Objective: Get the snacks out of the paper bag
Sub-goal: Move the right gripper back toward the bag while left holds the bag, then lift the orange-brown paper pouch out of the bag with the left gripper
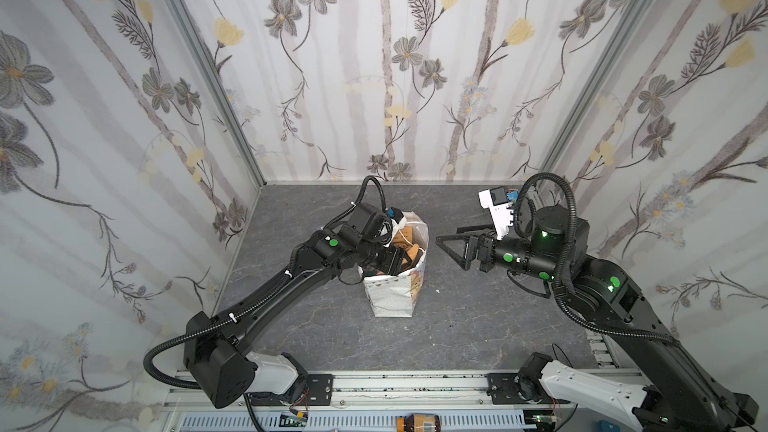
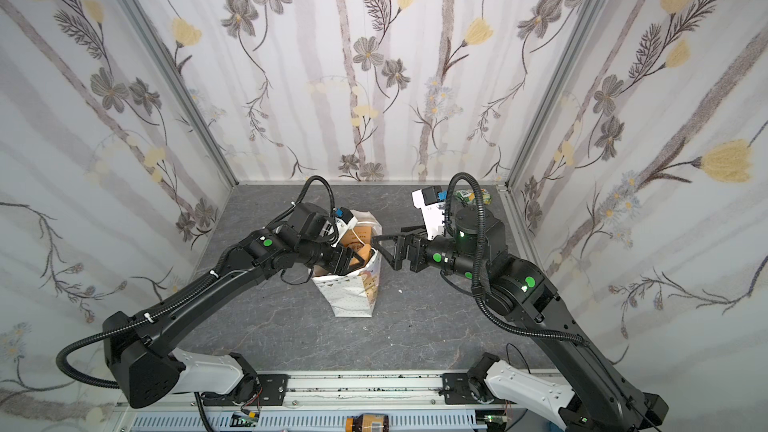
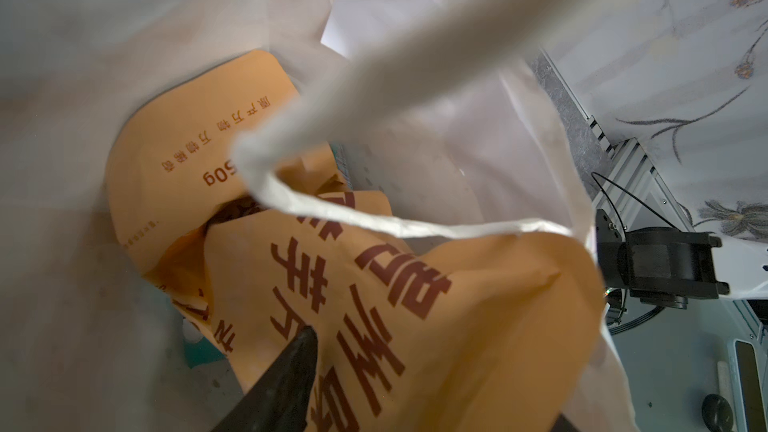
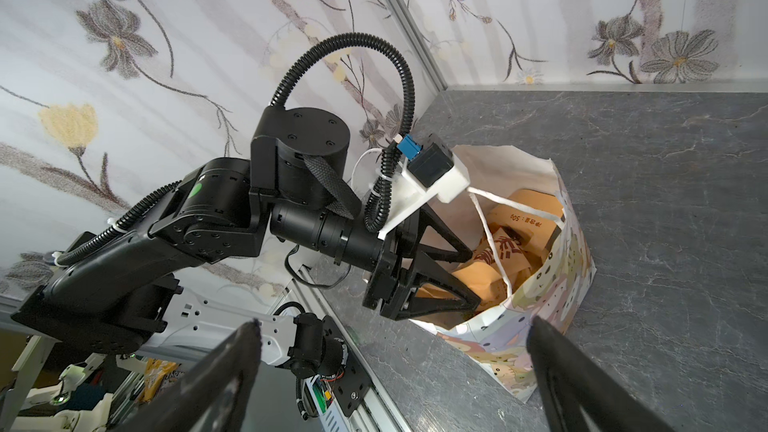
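Left gripper (image 4: 473, 280) reaches into the paper bag (image 1: 390, 297), which stands upright mid-table. Its jaws are part-way apart astride the tan-orange pouch (image 3: 457, 326), likely lining up a pinch. They are still closing, not gripping it yet; the cord handle (image 3: 374, 89) crosses the wrist view. Right gripper (image 1: 448, 233) hovers just right of the bag, spread wide and empty, probably ready to steady it. One green packet (image 2: 471, 196) lies far right, out of the bag.
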